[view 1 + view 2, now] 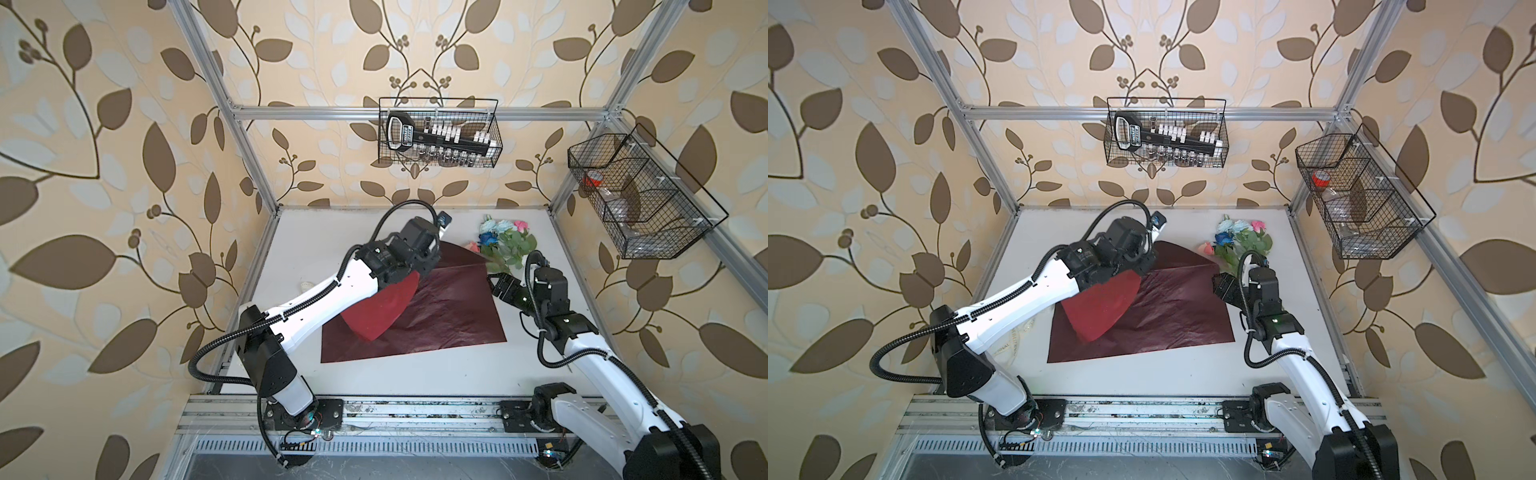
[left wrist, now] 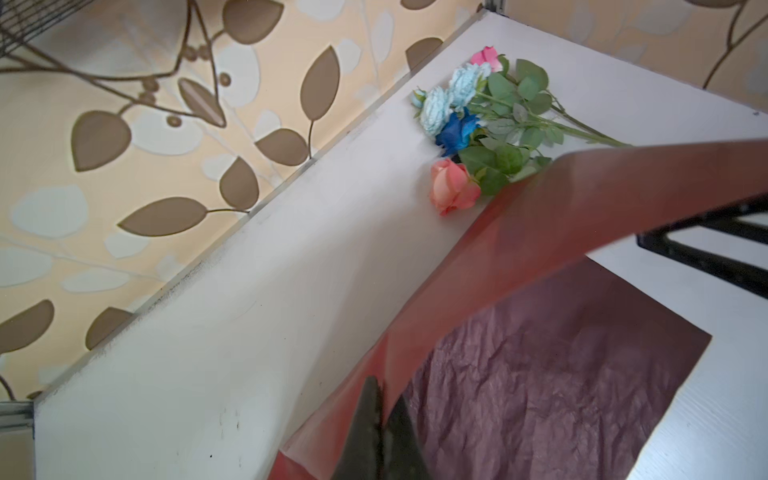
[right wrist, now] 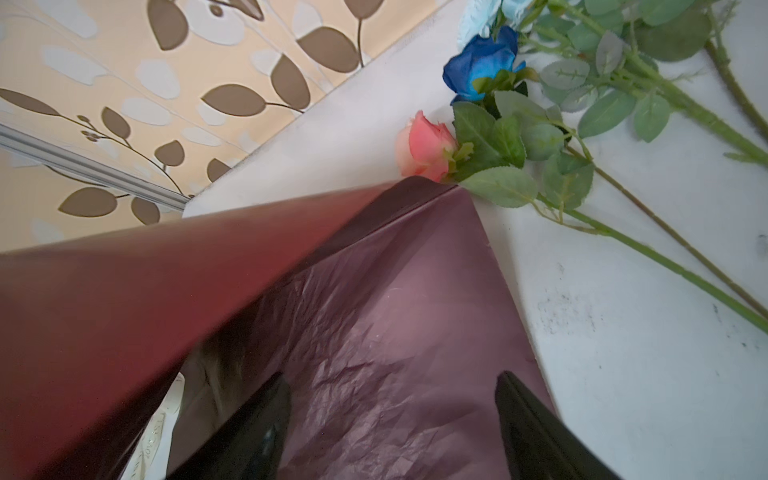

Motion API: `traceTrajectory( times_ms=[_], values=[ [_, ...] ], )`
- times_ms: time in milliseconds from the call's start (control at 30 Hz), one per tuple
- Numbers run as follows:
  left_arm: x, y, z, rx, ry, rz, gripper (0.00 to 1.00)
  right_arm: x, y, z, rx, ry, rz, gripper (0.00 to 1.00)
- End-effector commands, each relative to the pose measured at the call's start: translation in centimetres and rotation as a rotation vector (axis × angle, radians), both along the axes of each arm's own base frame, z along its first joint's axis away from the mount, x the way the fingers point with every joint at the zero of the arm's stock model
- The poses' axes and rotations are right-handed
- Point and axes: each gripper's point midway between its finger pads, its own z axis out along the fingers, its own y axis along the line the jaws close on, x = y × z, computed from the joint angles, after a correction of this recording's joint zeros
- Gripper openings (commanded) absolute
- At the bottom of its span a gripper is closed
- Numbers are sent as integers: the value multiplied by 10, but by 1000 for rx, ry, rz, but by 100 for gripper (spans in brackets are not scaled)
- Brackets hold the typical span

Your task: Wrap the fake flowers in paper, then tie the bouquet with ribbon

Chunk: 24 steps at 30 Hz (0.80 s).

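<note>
Base rail, white perhaps-scuffed tabletop, leaf-print walls

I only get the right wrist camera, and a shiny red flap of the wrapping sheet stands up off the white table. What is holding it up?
Observer: The left arm's fingers are shut on the shiny red wrapping sheet, holding that flap above the white table.
Operator: Does the bouquet of fake flowers have blooms that I miss?
Observer: Yes, a small bright-pink bloom lies at its far end, beyond the pale-blue blooms.
</note>
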Motion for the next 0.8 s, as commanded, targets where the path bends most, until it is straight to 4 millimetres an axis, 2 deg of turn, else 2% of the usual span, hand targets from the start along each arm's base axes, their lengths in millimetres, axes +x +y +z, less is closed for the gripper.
traceTrajectory(
  times_ms=[0, 167, 333, 400, 567, 600, 767],
  values=[
    [7, 11, -12, -75, 186, 20, 0, 3, 6, -5, -2, 51, 41, 76],
    [49, 35, -14, -165, 278, 59, 0, 11, 18, -18, 15, 109, 103, 70],
    [93, 69, -37, -304, 420, 134, 0, 10, 37, -32, 42, 155, 167, 64],
    [110, 83, -48, -371, 471, 169, 0, 7, 53, -38, 37, 164, 207, 63],
    [140, 106, -62, -507, 529, 205, 0, 6, 91, -54, 20, 185, 288, 62],
    [147, 111, -54, -518, 509, 207, 0, 8, 99, -57, 24, 188, 306, 61],
    [165, 129, -56, -549, 516, 237, 0, 11, 146, -71, -31, 210, 411, 58]
  ],
)
